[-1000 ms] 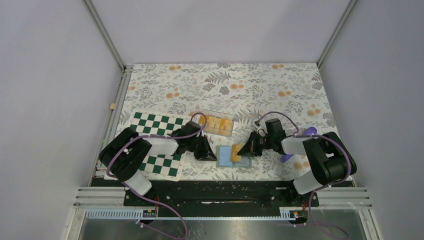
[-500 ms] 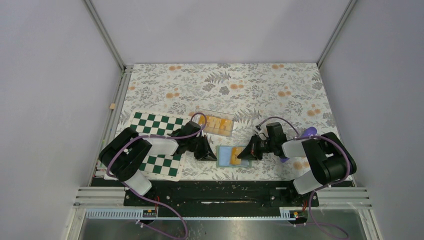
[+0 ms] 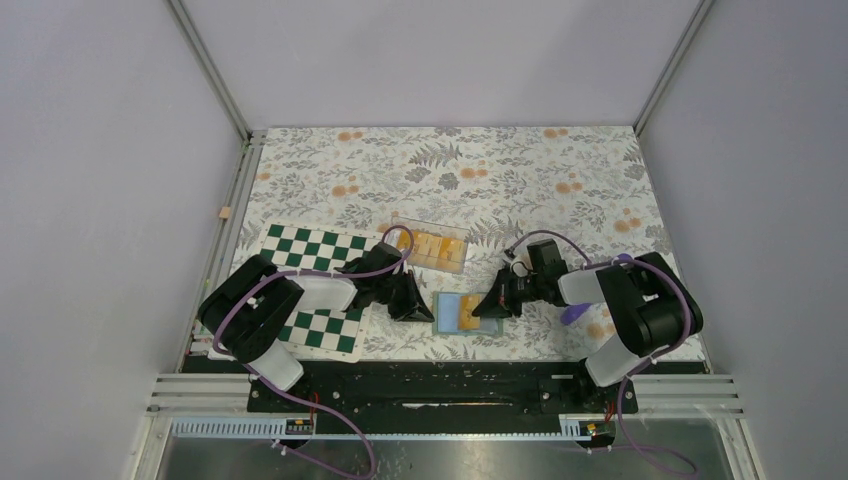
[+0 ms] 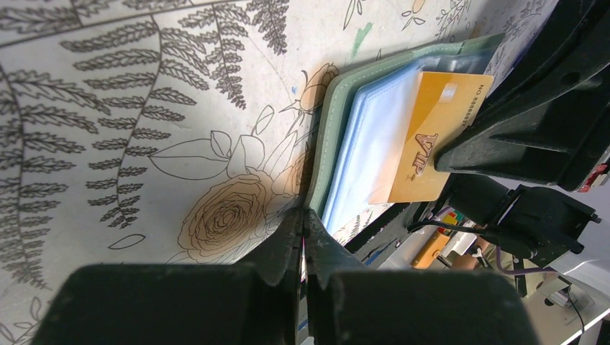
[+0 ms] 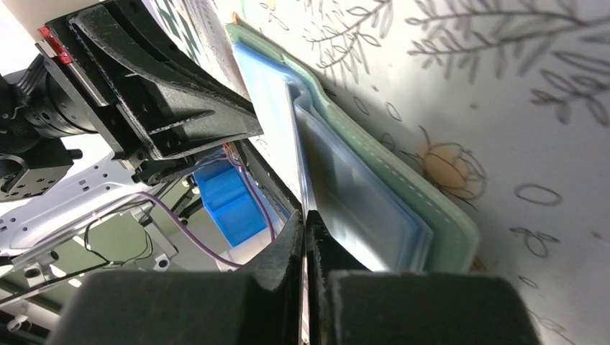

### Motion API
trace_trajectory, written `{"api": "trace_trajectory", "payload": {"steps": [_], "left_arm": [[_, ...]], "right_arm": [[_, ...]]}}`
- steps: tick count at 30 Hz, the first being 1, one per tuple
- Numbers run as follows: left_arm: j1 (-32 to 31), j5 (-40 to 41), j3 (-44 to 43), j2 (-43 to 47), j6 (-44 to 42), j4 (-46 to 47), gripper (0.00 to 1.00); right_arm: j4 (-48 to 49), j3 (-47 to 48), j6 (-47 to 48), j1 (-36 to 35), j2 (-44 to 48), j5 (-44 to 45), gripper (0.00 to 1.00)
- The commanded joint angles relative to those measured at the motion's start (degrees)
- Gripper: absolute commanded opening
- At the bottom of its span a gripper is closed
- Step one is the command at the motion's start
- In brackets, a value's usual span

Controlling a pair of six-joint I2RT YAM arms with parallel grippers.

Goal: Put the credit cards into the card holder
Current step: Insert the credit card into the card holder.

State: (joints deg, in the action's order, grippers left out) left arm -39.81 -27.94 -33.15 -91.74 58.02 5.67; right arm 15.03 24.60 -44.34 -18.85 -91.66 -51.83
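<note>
One credit card (image 4: 431, 133), VIP print readable in left-wrist only.

Inventory of my workspace, surroundings only:

- Desk (image 3: 450, 170): covered edge to edge in a pale cloth printed with grey ferns and orange flowers.
- Chequered board (image 3: 310, 245): green and white, lying flat at my near left, partly hidden.
- Clear plastic tray (image 3: 428, 227): just beyond the board's right end, near the middle of the desk.
- Small purple object (image 3: 570, 315): near right, mostly hidden; I cannot name it.
- Small beige piece (image 3: 224, 212): on the left frame rail.
- Plain grey walls (image 3: 440, 60): on three sides.
</note>
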Motion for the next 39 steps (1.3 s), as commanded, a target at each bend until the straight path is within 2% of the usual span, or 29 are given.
{"api": "trace_trajectory", "payload": {"steps": [1,8,12,15,18,22,25,30,39], "left_arm": [[-0.6,1.3,-0.8,-0.8,-1.0,-0.4,0.02],[-0.6,1.3,-1.1,-1.5,-1.1,-0.4,0.02],[-0.7,1.3,-1.2,-1.5,-1.2,-0.6,0.02],[-0.7,1.4,-1.1,-1.4,-1.1,-0.7,0.01],[-0.8,1.6,-1.0,-1.1,-1.1,-0.7,0.01],[-1.0,1.9,-1.4,-1.0,-1.2,-1.3,0.0],[-1.1,2.0,-1.9,-1.3,-1.5,-1.9,0.0],[-1.6,2.2,-2.9,-1.8,-1.3,-2.2,0.0],[-3.7,2.5,-6.3,-3.4,-0.7,-3.1,0.0]], "right_arm": [[-4.0,3.3,2.5,-1.8,-2.2,-2.4,0.0],[-4.9,4.8,2.8,-3.0,-4.2,-2.6,0.0],[-10.6,6.7,6.1,-3.5,-5.2,-0.5,0.01],[-19.6,8.9,10.2,-4.2,-4.0,4.0,0.23],[-27.3,11.7,13.2,-5.3,-2.1,9.1,0.33],[-32.4,15.2,15.1,-6.9,-1.5,12.7,0.44],[-33.2,16.7,15.4,-8.1,-2.5,13.2,0.48],[-31.7,18.3,14.9,-10.6,-4.5,12.7,0.49],[-22.9,20.7,9.8,-15.3,-6.5,7.9,0.5]]}}
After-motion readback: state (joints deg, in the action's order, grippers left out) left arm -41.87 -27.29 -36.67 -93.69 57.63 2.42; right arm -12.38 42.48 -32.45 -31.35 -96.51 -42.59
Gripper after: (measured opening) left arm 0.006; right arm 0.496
